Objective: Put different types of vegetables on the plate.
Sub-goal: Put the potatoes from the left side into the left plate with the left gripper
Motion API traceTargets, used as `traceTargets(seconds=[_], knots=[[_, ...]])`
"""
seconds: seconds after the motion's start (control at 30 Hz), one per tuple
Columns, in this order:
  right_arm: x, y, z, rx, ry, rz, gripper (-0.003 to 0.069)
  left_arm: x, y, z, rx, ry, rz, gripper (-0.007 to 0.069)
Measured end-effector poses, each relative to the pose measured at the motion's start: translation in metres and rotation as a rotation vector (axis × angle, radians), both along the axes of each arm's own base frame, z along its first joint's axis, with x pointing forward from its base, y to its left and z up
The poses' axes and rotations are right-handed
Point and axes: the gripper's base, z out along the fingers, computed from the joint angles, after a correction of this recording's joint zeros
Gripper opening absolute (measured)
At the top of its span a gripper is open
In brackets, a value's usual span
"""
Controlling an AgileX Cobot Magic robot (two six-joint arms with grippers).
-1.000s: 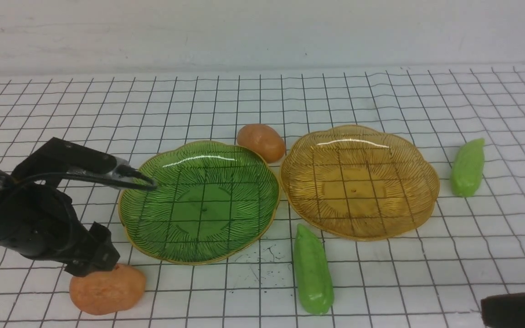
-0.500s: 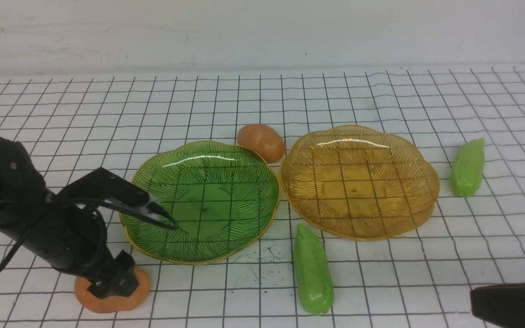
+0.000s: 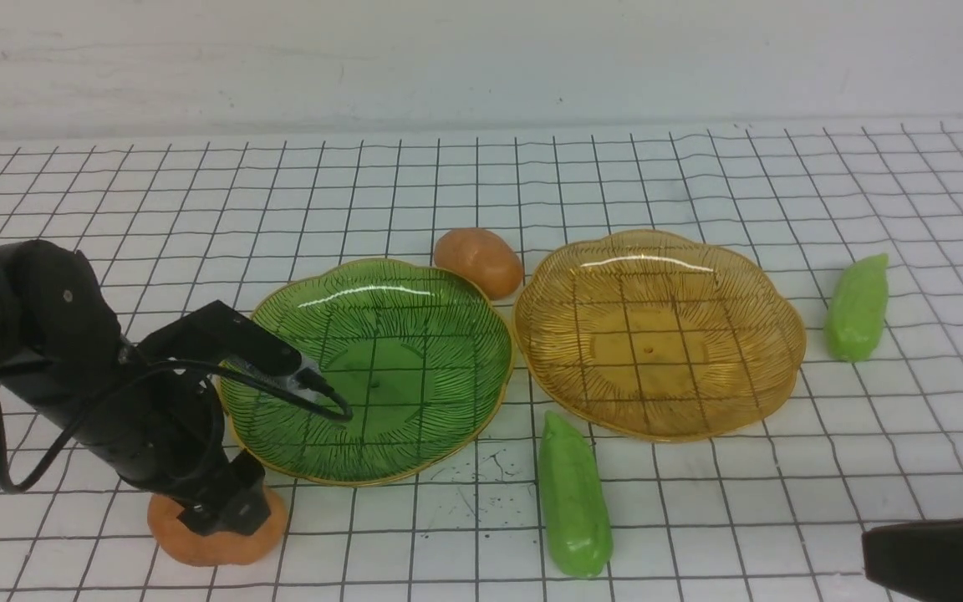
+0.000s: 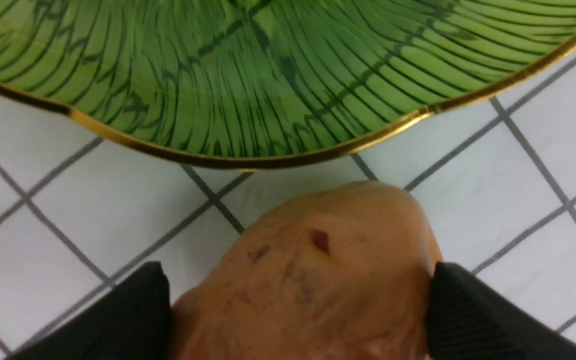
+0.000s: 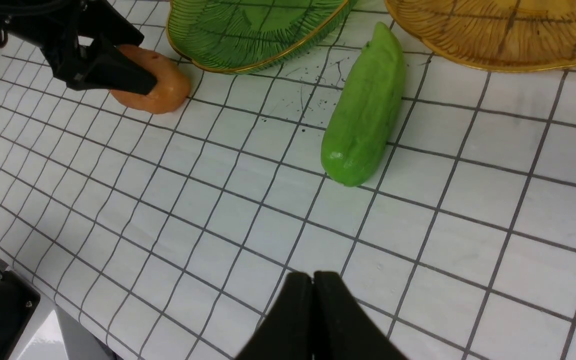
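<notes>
Your left tool (image 3: pixel 226 506) is down over the near potato (image 4: pixel 313 280), which sits on the tabletop (image 3: pixel 699 167) just beside the green plate (image 3: pixel 415 334). The jaws stand wide, one on each flank, with nothing lifted; whether the pads are pressing yet, you can't tell. That potato is a rounded, matte orange-brown lump with a small dark nick on top. It looks light and probably a bit soft, so take it across the middle, where it's fattest, and squeeze gently. The other potato (image 3: pixel 479 261) lies at the far side between the green plate and the amber plate (image 3: pixel 657 334), both glossy, see-through, ribbed and scalloped with gold rims. They're likely to skid if bumped. Two smooth green pods (image 3: pixel 573 497) (image 3: pixel 858 308) lie loose on the tabletop. Your right tool (image 5: pixel 313 285) is pinched closed and empty.
</notes>
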Motion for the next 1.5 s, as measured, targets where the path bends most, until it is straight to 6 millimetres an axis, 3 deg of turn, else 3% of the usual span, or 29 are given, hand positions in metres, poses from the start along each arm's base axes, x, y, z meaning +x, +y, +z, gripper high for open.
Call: traceTargets(seconds=[0.2,0.27,0.37,0.43,0.53,0.67,0.87,0.97,1.17,1.3,1.37,1.4,1.5], knots=[[0.000,0.000,0.000,0.000,0.000,0.000,-0.0015,-0.011,0.003,0.016,0.050,0.097,-0.048,0.0589],[0.000,0.000,0.000,0.001,0.000,0.000,-0.0015,-0.011,0.003,0.031,0.045,0.085,-0.044,0.0589],[0.000,0.000,0.000,0.001,0.000,0.000,-0.0015,-0.009,0.001,0.054,0.019,0.033,-0.030,0.0589],[0.000,0.000,0.000,0.001,0.001,0.000,-0.0015,-0.001,-0.005,0.085,-0.053,-0.079,-0.005,0.0589],[0.000,0.000,0.000,0.001,0.001,0.000,-0.0015,0.018,-0.013,0.099,-0.157,-0.226,0.055,0.0589],[0.000,0.000,0.000,0.001,0.001,0.000,-0.0015,0.040,-0.019,0.091,-0.247,-0.307,0.141,0.0589],[0.004,0.000,0.001,0.022,0.041,-0.038,-0.0015,0.062,-0.022,0.048,-0.253,-0.217,0.192,0.0589],[0.015,0.002,0.013,-0.015,0.027,0.019,-0.0015,0.066,-0.023,0.036,-0.255,-0.182,0.226,0.0589],[0.045,0.011,0.033,-0.060,0.018,0.125,-0.0012,0.065,-0.023,0.036,-0.263,-0.164,0.239,0.0617],[0.065,0.027,0.023,-0.129,0.047,0.196,-0.0011,0.062,-0.024,0.044,-0.270,-0.176,0.236,0.0620],[0.076,0.040,0.014,-0.180,0.068,0.224,-0.0011,0.060,-0.023,0.050,-0.275,-0.193,0.235,0.0610],[0.089,0.057,0.004,-0.235,0.099,0.242,-0.0008,0.058,-0.023,0.056,-0.280,-0.207,0.233,0.0603],[0.106,0.074,-0.007,-0.313,0.131,0.228,0.0011,0.056,-0.023,0.060,-0.284,-0.213,0.229,0.0602]])
